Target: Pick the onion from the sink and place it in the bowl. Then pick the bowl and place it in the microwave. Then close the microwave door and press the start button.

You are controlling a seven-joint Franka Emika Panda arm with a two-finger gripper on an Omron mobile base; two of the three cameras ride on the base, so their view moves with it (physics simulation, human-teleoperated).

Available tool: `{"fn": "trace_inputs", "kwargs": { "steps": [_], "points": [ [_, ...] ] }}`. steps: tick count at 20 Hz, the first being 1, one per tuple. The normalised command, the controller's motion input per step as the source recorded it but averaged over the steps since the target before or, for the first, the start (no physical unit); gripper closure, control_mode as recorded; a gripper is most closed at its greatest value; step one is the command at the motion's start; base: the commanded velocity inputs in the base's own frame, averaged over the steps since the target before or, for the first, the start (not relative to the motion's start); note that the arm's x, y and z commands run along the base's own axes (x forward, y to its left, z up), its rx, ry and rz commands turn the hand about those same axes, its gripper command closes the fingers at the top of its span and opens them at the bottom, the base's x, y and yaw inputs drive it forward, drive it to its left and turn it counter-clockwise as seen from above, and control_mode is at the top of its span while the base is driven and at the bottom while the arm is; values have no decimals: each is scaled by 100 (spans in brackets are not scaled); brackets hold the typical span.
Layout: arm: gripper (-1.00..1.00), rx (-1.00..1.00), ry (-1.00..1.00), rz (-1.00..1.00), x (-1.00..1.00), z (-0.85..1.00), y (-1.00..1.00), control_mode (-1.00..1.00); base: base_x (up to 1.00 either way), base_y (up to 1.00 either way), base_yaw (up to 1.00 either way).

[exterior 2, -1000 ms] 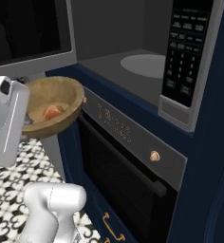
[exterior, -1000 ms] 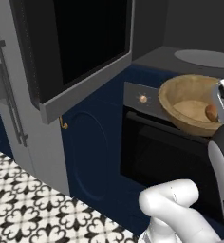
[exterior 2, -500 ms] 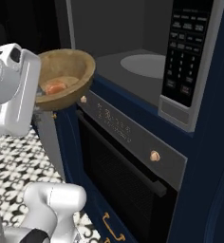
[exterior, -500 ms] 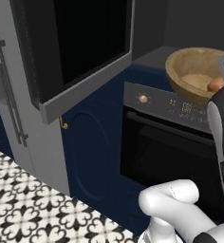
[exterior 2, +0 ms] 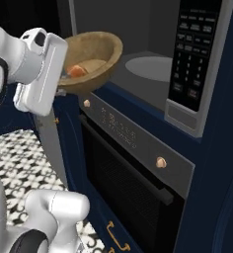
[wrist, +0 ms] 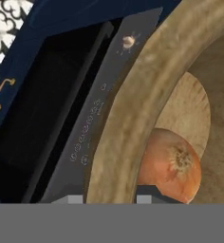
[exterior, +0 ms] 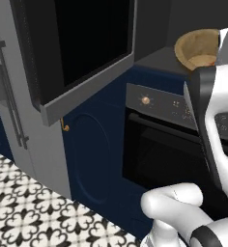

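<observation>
- While you are looking along the hand, the gripper (wrist: 109, 199) is clamping the rim of the bowl (wrist: 133, 118), one dark fingertip sitting outside the wall and the other inside it.
- Just past the inner fingertip, the onion (wrist: 173, 166) is lying on the bowl's floor, touching the inside wall.
- Seen from the right base camera, the bowl (exterior 2: 96, 57) is hanging in the air beside the white hand, with the onion (exterior 2: 76, 70) showing as an orange patch near the hand side.
- Beyond the bowl, the microwave (exterior 2: 143, 64) is standing open, its grey cavity and pale round plate lying further in; the bowl is hovering at the cavity's front edge.
- Below the gripper, the oven (exterior 2: 133, 173) is showing its brass knobs and bar handle.
- From the left base camera, the bowl (exterior: 195, 48) is sitting high at the opening, and the microwave door (exterior: 82, 48) is swinging wide to the far side, well apart from the gripper.
</observation>
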Motion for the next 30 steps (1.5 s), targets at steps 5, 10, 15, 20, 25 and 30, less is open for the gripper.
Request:
{"fn": "trace_inputs", "kwargs": {
  "steps": [5,10,15,20,25,30],
  "points": [
    [100,6,1,0,67,8,-43,-100,0,0,0],
    [100,9,3,0,52,8,-55,-100,0,0,0],
    [100,2,0,-2,45,18,-26,-100,0,0,0],
    [100,0,0,-4,62,1,-23,-100,0,0,0],
    [100,0,0,-1,65,0,-41,-100,0,0,0],
    [100,0,0,0,58,-4,-31,-100,0,0,0]
  ]
}}
